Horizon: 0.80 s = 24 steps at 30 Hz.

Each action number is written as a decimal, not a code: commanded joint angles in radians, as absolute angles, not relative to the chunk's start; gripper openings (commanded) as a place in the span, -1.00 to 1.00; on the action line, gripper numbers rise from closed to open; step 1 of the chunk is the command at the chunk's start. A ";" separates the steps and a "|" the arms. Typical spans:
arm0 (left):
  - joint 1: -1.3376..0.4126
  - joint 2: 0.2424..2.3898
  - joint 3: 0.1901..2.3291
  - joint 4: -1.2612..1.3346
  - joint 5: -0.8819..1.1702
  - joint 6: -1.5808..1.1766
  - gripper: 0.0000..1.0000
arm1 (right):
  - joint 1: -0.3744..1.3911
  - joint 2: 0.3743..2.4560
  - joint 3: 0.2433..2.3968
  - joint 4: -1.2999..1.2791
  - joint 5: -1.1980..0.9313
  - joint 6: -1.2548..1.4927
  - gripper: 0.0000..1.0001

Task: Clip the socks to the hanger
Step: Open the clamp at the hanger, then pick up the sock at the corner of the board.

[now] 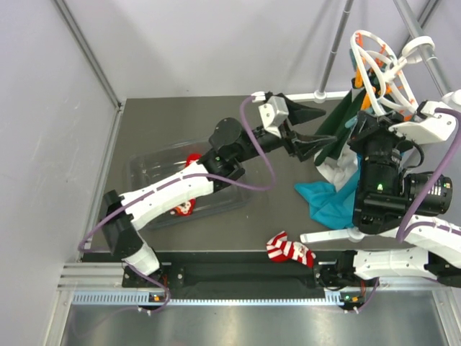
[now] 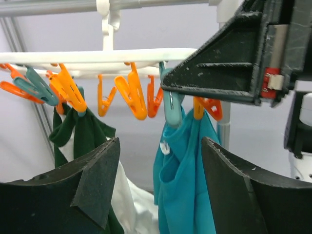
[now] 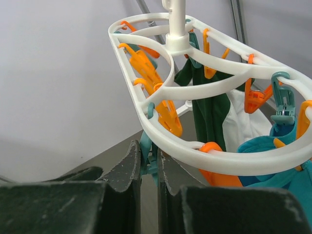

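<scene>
The white round hanger (image 1: pixel 380 63) hangs at the back right, with orange and teal pegs; it also shows in the left wrist view (image 2: pixel 97 56) and the right wrist view (image 3: pixel 161 87). My right gripper (image 3: pixel 150 163) is shut on a teal peg (image 3: pixel 146 146) under the hanger's rim; that peg (image 2: pixel 170 109) holds nothing. My left gripper (image 1: pixel 311 131) is open and empty, facing the hanging clothes. The striped sock (image 1: pixel 290 251) lies on the table near the front edge. The other red sock (image 1: pixel 191 160) lies in a clear bin, partly hidden by my left arm.
The clear plastic bin (image 1: pixel 144 173) sits at the left under my left arm. A dark green and white garment (image 1: pixel 338 126) and the teal cloth (image 1: pixel 328 198) hang from the hanger. Grey rack poles (image 1: pixel 335 50) and the rack's white foot (image 1: pixel 335 235) stand at the right.
</scene>
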<state>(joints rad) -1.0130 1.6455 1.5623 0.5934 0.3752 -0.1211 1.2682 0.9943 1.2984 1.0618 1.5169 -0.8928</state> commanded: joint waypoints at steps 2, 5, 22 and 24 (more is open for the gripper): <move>-1.005 1.488 1.470 0.525 0.451 -0.169 0.44 | 1.264 1.002 1.330 1.054 1.689 -0.925 -1.00; -1.005 1.396 1.352 0.442 0.476 -0.242 0.40 | 1.266 0.997 1.328 1.054 1.690 -0.939 -1.00; -1.524 1.428 0.976 0.077 -0.273 -0.013 0.32 | 1.264 0.945 1.256 1.058 1.709 -0.950 -1.00; -1.607 1.500 0.971 0.072 -0.400 0.056 0.35 | 1.264 0.937 1.258 1.058 1.710 -0.950 -1.00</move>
